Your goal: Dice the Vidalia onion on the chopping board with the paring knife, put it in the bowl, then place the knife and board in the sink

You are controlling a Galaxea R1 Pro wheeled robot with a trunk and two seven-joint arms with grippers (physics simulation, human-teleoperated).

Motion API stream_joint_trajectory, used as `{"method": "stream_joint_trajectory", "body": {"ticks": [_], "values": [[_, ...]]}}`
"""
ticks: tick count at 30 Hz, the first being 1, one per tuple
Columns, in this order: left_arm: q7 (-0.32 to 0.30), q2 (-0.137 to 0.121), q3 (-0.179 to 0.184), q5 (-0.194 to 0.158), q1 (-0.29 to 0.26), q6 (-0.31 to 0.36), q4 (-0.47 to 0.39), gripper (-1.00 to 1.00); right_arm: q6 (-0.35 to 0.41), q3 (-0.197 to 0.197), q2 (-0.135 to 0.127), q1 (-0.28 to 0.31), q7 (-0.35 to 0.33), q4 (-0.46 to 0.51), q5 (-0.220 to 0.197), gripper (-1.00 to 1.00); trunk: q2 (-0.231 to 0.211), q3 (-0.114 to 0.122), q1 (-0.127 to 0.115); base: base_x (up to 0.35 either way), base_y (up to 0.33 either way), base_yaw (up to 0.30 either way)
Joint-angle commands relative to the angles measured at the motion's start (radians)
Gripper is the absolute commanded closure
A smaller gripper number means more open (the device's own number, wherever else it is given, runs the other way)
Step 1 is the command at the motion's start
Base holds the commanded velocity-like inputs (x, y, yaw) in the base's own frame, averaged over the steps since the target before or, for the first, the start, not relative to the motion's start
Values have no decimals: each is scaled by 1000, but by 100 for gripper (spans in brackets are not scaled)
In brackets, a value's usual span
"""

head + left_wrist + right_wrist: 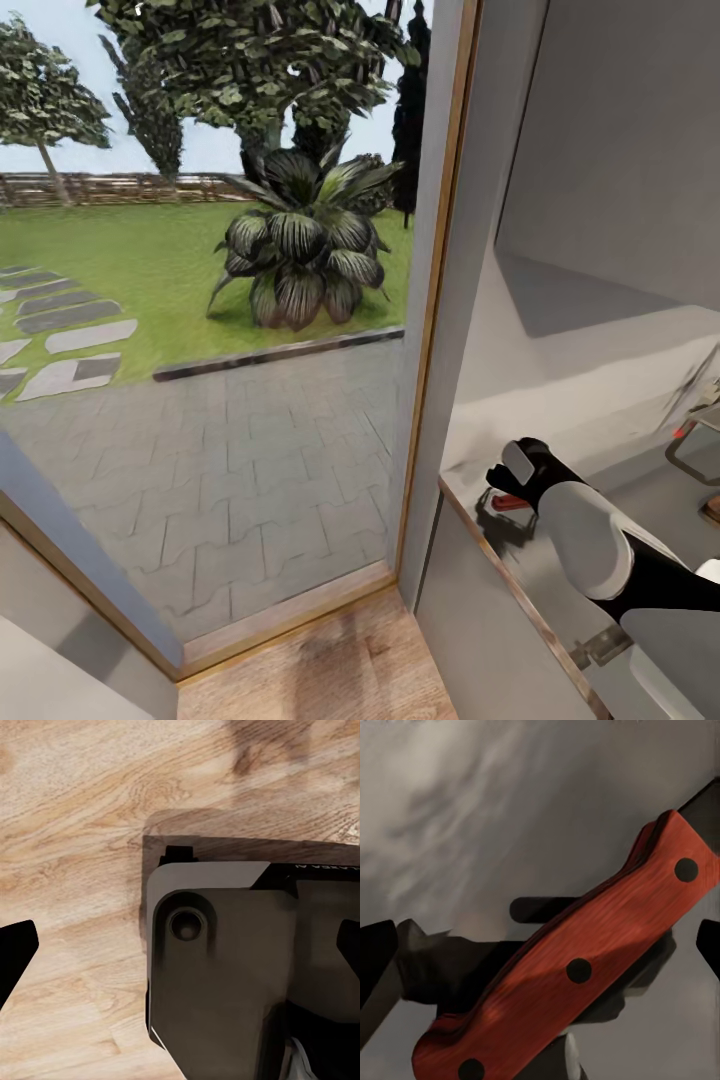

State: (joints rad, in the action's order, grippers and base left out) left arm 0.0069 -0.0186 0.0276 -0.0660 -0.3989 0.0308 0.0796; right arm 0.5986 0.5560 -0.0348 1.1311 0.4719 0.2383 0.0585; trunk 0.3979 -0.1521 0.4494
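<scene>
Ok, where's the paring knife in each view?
Head view: paring knife, red handle at lower right, under the right gripper.
Right wrist view: handle runs diagonally across the centre.
Left wrist view: wooden floor and robot base.
Shared landmark: grey countertop.

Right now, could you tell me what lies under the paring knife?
Grey countertop lies under the paring knife, with the knife's dark shadow on it. The red handle covers whatever is directly beneath it.

Red paring knife (pixel 577 975) handle with black rivets, grey countertop (pixel 520 560), pale wood-grain floor (pixel 75 810)
</scene>
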Motion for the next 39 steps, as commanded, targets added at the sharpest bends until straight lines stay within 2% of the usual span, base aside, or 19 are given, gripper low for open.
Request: {"method": "stream_joint_trajectory", "body": {"ticks": [1, 22, 39], "values": [[1, 0, 3, -7, -1, 1, 2, -100, 6, 5, -2, 1, 0, 1, 6, -100, 2, -2, 1, 0, 0, 0], [1, 0, 3, -6, -1, 1, 2, -100, 6, 4, -15, 1, -1, -1, 6, -100, 2, -2, 1, 0, -3, 0], [1, 0, 3, -7, -1, 1, 2, -100, 6, 5, -25, 1, -4, -43, 6, -100, 2, -6, 1, 0, -12, 0]]}}
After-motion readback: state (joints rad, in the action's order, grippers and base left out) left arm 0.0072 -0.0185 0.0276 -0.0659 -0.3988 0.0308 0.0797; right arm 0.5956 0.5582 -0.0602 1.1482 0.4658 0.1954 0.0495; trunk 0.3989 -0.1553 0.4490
